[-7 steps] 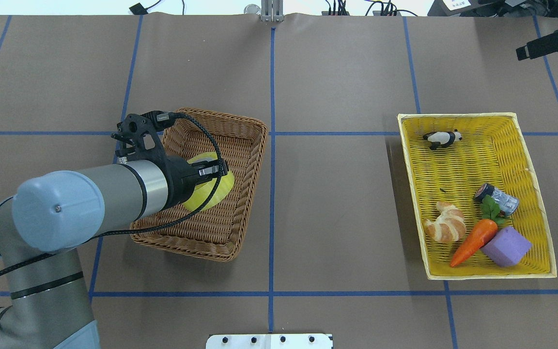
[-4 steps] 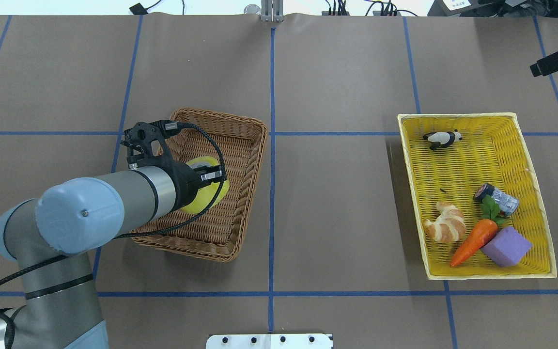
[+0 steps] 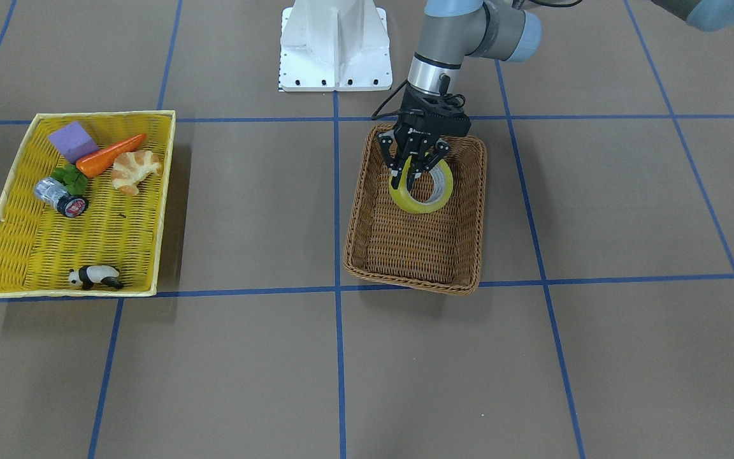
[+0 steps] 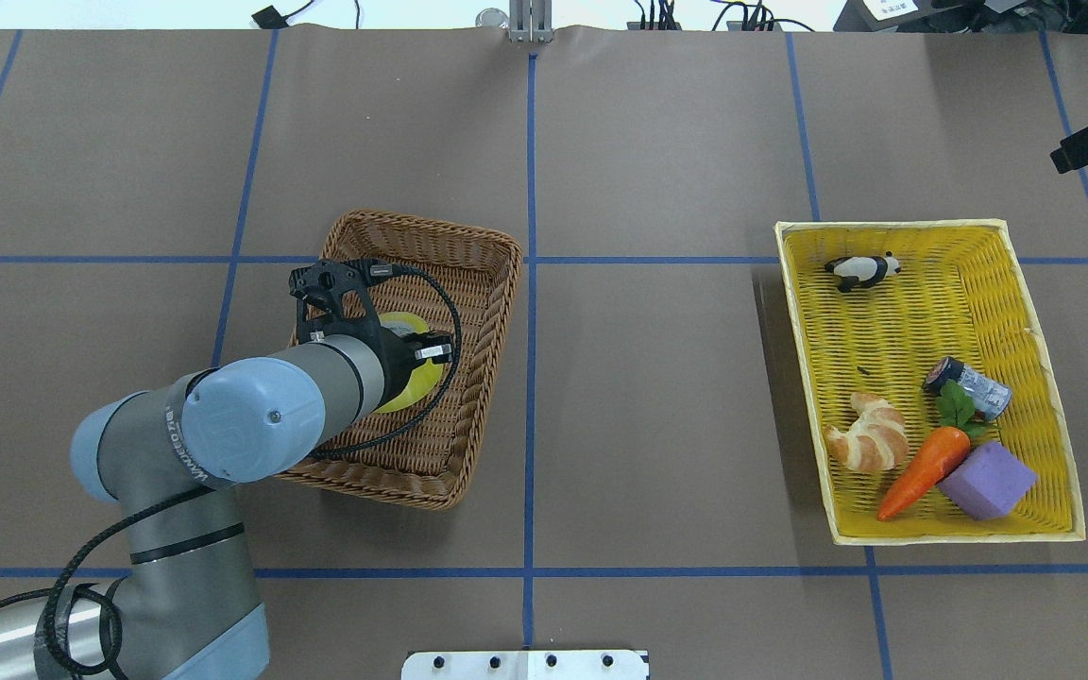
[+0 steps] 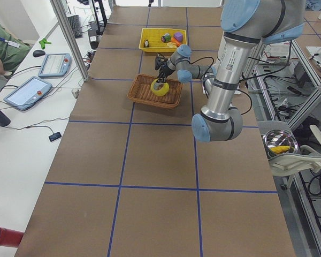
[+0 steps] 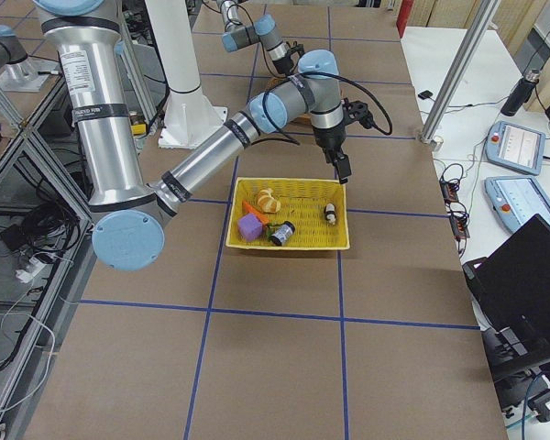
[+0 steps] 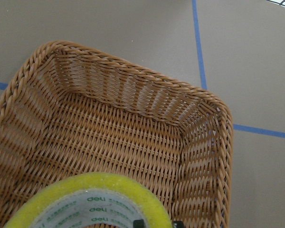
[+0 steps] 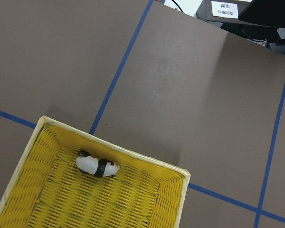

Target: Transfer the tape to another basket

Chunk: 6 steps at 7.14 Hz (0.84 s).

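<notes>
Left hand pinches tape wall

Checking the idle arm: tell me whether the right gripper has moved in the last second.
Yes. Overhead, the right gripper has shifted rightward, nearer the yellow tray's far rim.

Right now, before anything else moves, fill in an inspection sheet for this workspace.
Surface: brown table with blue grid lines.
Job's things: tape tilted, held within the brown basket.
Clutter: yellow tray holding panda, croissant, carrot, purple block, silver cylinder.
Grippers: left gripper shut on the tape's wall; right gripper hangs near the tray, state unclear.
Cables: black cable loops from the left wrist over the basket.
Surroundings: white robot base; tablets on a side bench.
</notes>
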Each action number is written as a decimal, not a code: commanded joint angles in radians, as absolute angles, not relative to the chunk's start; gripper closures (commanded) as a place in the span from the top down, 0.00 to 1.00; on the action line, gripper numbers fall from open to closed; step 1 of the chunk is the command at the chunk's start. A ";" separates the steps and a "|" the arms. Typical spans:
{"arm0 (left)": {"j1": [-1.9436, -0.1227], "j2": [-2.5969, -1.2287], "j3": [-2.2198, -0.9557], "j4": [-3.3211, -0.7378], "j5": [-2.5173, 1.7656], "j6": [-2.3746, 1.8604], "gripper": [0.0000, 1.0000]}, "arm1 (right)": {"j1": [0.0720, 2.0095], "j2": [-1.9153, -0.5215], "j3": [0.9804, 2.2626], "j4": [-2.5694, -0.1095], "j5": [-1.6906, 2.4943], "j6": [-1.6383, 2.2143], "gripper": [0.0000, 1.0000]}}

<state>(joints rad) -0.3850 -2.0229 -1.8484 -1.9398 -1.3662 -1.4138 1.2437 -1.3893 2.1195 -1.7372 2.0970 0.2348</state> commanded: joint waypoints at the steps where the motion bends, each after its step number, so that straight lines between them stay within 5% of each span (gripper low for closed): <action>1: -0.388 -2.043 -1.830 -1.934 -1.356 -1.410 0.97 | 1.246 -1.391 2.117 -1.743 2.106 0.235 1.00; 6: -0.622 -1.990 -1.842 -1.885 -1.452 -1.206 0.98 | 1.323 -1.376 2.085 -1.872 2.099 -0.009 1.00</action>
